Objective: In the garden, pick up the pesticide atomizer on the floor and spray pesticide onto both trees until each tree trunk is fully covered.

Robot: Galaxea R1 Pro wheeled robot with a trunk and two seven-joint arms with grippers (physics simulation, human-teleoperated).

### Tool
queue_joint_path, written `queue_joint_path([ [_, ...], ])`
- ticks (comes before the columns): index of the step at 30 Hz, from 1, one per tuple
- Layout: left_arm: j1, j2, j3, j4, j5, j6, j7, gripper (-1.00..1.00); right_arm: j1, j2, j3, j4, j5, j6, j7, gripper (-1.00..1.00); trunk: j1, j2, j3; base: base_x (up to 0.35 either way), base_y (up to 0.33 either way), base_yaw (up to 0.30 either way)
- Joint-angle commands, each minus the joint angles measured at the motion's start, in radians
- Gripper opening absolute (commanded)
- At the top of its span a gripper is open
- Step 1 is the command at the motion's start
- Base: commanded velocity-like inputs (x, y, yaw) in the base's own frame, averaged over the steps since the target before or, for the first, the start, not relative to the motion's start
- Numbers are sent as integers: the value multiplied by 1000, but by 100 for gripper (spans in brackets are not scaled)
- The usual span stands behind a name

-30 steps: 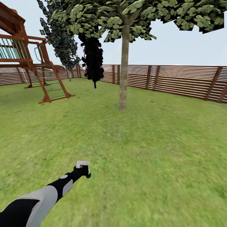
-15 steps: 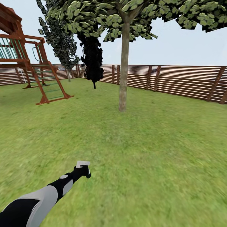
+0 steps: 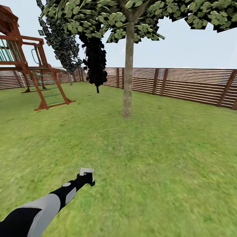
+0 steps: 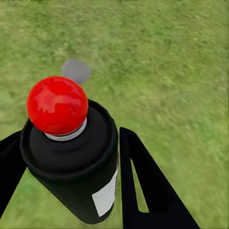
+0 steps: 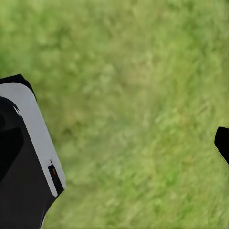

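Pesticide atomizer (image 4: 71,157) sits clamped in the left gripper (image 4: 71,181), black fingers (image 4: 143,191) pressed to both sides of the dark body, red button on top clear of them. From the head camera it can't be made out at the tip of the left arm, low over the lawn (image 3: 164,164), well short of the target.

Right gripper (image 5: 124,157): only a grey-and-black piece of the robot at one edge and a dark tip at the other, grass between. Looks spread and empty, but I can't tell for sure.

Nearest tree trunk (image 3: 127,82) stands ahead, slightly right of centre, canopy overhead, bark bare with no white specks visible. A second broad-canopy tree isn't identifiable from here. Playset (image 3: 29,72) is off to the left, dark cypress (image 3: 96,62) behind, and the slat fence (image 3: 184,84) runs along the back.

Risks:
- Spraying from this range: mist would likely fall on grass, not bark. Need to close in first.
- Nozzle direction unclear from these views; if it faces away from the trunk, coverage fails.
- Can looks held high on the body; a bump while driving could tilt it in the grip.

Left arm pose: stretched forward and down, nearly straight, wrist aimed at the ground ahead rather than at the trunk. Will need raising to reach bark height.
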Motion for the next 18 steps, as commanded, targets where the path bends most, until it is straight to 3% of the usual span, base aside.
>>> queue_joint_path([
  [1, 0, 0, 1, 0, 0, 0, 0, -100, 0, 0, 0, 0, 0, 0, 0, 100, 0, 0, 0, 341, -122, 0],
  [18, 0, 0, 1, 0, 0, 0, 0, -100, 0, 0, 0, 0, 0, 0, 0, 100, 0, 0, 0, 341, -138, 0],
])
